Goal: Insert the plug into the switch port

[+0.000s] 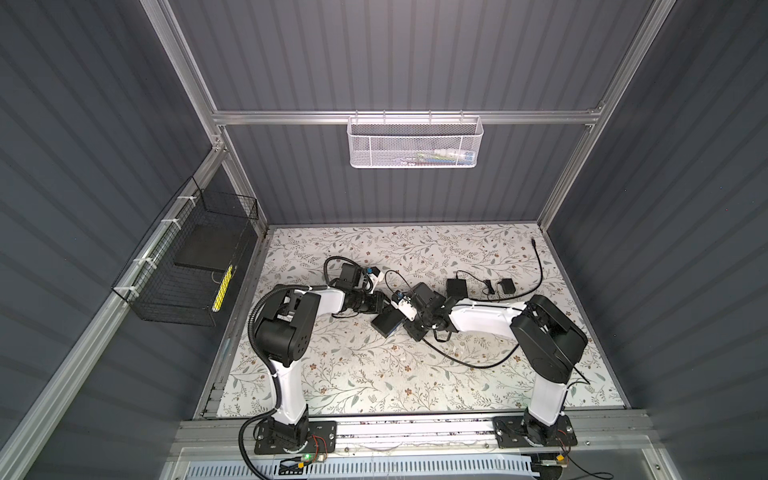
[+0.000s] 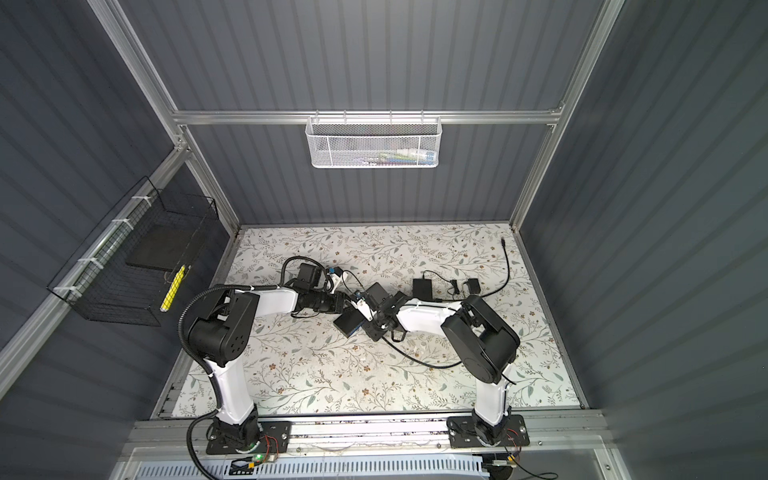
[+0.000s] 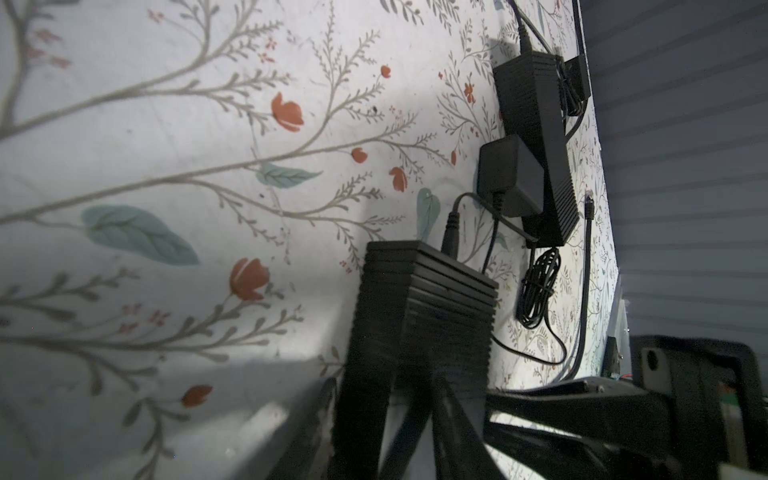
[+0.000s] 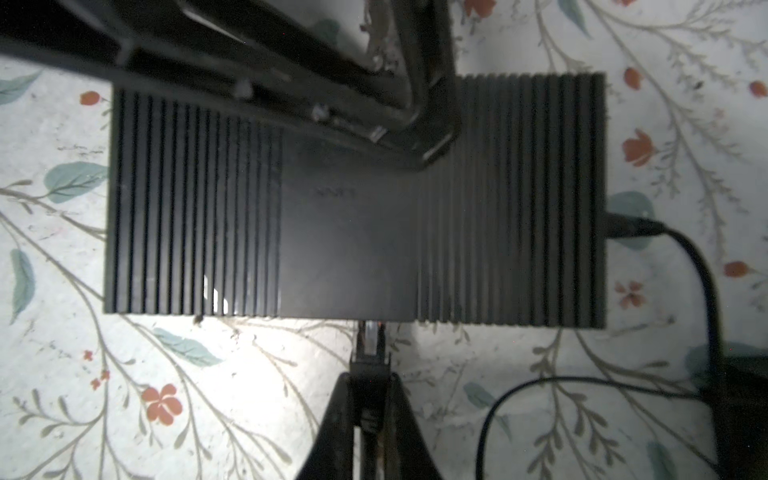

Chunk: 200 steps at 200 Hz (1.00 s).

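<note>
- Black ribbed plastic switch box [image 4: 353, 232], flat and oblong, is seen lying on the floral-patterned table [image 1: 374, 374], mid-table between the two arms.
- A dark cable plug with a clear tip [image 4: 369, 345] is pinched between the narrowly set fingers of the right gripper [image 4: 369, 376]. Its tip is at the long edge of the switch box. Whether it has entered a port is hidden by that edge.
- The left gripper [image 3: 411, 374] is at a long side of the switch box, with a finger reaching over its top. Whether the fingers bear on it cannot be told.
- Judged done: the plug is in hand, lined up and brought to the port side, and a power lead is already fitted at one end of the switch box.
- Judged left: the plug is to be pushed fully home and then released.
- Counted in both top views: two arms, two grippers, one white mesh basket [image 1: 415, 143] and one black wire basket [image 1: 187, 266].
- Counted in the left wrist view: one longer ribbed black box [image 3: 536, 137], two smaller black blocks [image 3: 509, 183] [image 3: 577, 77], one bundled black cord [image 3: 538, 286] and one loose cable end [image 3: 588, 203].
</note>
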{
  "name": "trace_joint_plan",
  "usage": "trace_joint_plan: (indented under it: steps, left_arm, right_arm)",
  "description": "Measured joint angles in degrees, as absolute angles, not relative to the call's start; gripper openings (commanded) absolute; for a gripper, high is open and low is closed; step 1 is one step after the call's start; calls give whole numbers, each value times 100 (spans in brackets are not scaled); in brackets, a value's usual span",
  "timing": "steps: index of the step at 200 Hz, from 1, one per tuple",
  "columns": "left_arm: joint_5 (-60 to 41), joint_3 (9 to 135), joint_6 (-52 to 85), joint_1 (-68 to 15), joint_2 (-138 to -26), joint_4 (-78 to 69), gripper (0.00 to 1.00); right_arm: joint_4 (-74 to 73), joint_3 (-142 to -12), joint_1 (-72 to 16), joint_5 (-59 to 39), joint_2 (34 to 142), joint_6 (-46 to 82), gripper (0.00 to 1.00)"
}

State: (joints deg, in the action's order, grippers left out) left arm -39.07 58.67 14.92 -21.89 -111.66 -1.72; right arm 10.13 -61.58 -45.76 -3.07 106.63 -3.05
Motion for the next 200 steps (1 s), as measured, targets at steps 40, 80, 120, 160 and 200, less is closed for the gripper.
trace_joint_plan:
  steps: [40,80,120,160,200]
  left_arm:
    - [-3887,5907,1457,-2233,-11240,-373,35]
    - [-3754,5942,1433,-2263,-11297,-620,34]
    - [-3680,5942,1406,-2285,-11334,-834,32]
    - [-3680,5885,1406,-2285,-11391,-1087,32]
    - [-3645,5822,1406,-2285,-11373,-1151,32]
  right_arm:
    - [1205,-6305,-4571,-309,10728,-357,0]
    - [1166,-6429,-4560,-311,10844,-366,0]
    - [1188,-6560,-4552,-329,10927,-311,0]
    - [1339,-6722,-4547,-211,11008,-259,0]
    - [1374,-6742,-4554,-174,11017,-185,0]
